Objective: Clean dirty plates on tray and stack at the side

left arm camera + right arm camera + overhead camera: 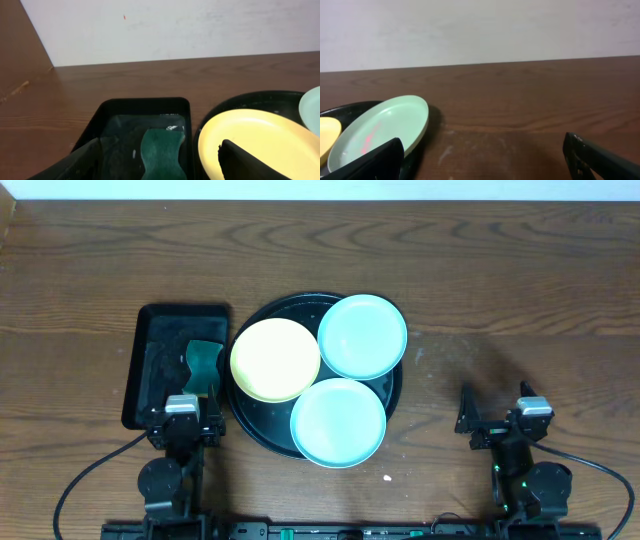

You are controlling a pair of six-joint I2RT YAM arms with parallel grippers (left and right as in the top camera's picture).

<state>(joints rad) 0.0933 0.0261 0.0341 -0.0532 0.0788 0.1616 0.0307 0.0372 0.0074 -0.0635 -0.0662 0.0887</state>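
The round black tray [262,430] holds three plates: a pale yellow plate [274,358] at the left, a mint-green plate [362,336] at the back right and a second mint-green plate [338,422] at the front. My left gripper [182,412] is open and empty at the near end of the rectangular tray. In the left wrist view its fingers [160,162] straddle a green sponge [161,152], with the yellow plate [260,137] to the right. My right gripper [500,412] is open and empty over bare table; its view [482,157] shows a mint plate [380,130] with a pink smear.
A rectangular black tray [150,370] with the green sponge [205,365] lies left of the round tray. A small white crumb [388,477] lies on the wood near the front. White smudges mark the table [465,142] right of the round tray.
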